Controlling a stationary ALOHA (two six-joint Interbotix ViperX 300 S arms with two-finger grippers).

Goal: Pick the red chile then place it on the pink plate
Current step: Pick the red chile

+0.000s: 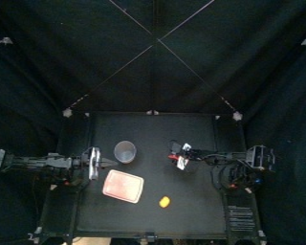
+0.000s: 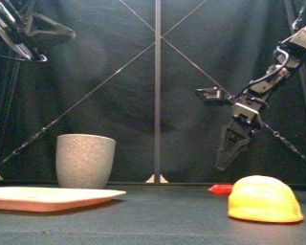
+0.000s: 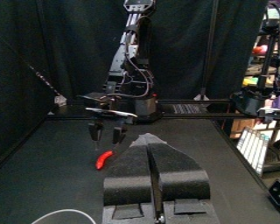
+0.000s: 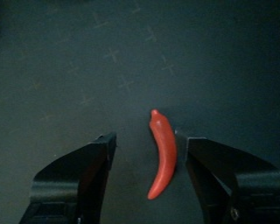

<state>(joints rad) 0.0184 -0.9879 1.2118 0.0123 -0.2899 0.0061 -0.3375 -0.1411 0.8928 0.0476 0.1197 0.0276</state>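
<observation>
As the right hand (image 4: 150,142) hangs over the red chile (image 4: 163,156) with its jaws spread wide and nothing in them, I judge the pick to be at the approach stage. The chile lies flat on the desk (image 1: 153,132), right of centre. In the right wrist view it sits between the two jaws, its length running roughly along them. The front view shows the hand clear above it, not touching.

Next move, in my assessment: lower straight down until the jaws bracket the chile at desk level, then close across its narrow body. The chile sits somewhat nearer one jaw than the other, so a small sideways correction before descent would be prudent. The piece is thin and low, and a shallow grip may slip off it or push it along the desk.

The pink plate (image 1: 122,185) lies empty toward the front left of the desk, well apart from the chile. The carry must therefore go leftward and a little forward.

Other items noted:
- A grey speckled cup (image 2: 85,160) stands upright behind the plate, off the likely route.
- A yellow rounded toy (image 2: 266,199) lies near the front edge, right of the plate and forward of the direct line. A proper lift before travel should clear it.
- The left hand (image 3: 154,171) rests at the desk's left side, jaws clenched together on nothing, just beside the plate. I see no obstruction from it, though the release should stay on the plate's near half
</observation>
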